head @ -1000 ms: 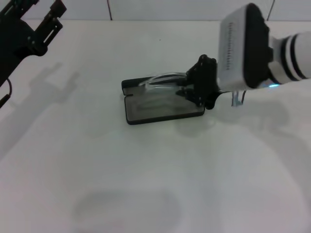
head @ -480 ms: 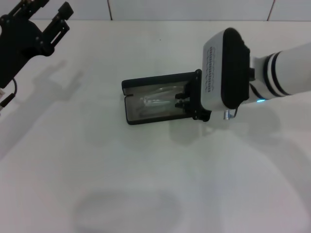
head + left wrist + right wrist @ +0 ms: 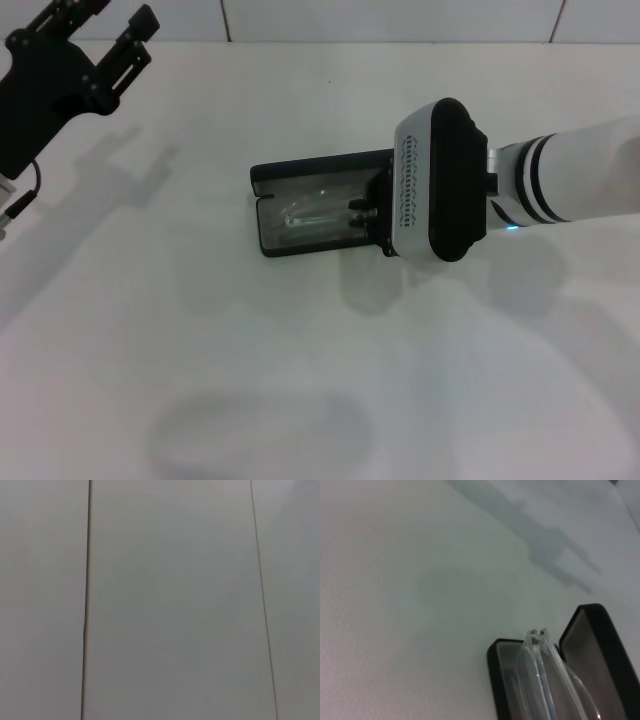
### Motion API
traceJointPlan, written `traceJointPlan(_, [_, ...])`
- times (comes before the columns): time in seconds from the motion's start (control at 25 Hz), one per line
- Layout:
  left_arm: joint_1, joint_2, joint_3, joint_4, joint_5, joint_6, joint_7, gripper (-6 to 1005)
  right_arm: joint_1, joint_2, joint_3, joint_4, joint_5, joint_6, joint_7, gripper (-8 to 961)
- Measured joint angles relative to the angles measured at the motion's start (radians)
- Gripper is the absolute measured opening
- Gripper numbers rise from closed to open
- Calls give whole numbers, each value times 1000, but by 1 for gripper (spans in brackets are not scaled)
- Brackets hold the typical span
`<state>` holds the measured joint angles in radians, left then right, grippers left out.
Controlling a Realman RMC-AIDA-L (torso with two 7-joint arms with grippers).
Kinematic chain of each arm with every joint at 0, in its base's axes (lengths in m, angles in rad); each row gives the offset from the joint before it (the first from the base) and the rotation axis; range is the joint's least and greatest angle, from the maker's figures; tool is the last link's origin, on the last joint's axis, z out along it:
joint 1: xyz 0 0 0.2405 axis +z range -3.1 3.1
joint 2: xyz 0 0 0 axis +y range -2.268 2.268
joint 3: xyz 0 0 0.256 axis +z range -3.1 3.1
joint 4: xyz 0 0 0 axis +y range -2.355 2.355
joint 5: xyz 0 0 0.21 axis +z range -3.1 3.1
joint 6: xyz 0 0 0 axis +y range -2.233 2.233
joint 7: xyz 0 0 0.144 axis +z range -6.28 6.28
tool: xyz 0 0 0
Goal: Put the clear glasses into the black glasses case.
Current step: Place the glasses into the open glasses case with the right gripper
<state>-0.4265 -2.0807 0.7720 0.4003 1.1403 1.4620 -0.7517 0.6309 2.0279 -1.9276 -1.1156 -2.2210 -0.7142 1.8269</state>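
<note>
Lowered since a second ago, the right gripper clasps the clear glasses in the open black glasses case mid-desk; next, release; left gripper idles, fingers apart, far left corner.

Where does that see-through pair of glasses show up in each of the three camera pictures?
Head view: the clear plastic wraparound glasses lie in the open matte black hinged case, mid-table, beside the right gripper.
Left wrist view: not in it.
Right wrist view: bottom right.
Shared landmark: the case.
</note>
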Motion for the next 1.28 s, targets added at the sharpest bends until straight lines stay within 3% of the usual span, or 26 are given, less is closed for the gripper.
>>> traceJointPlan(1.28, [-10, -6, 0, -3, 20, -24, -3, 598, -29, -1, -41, -33, -11, 30, -16, 208])
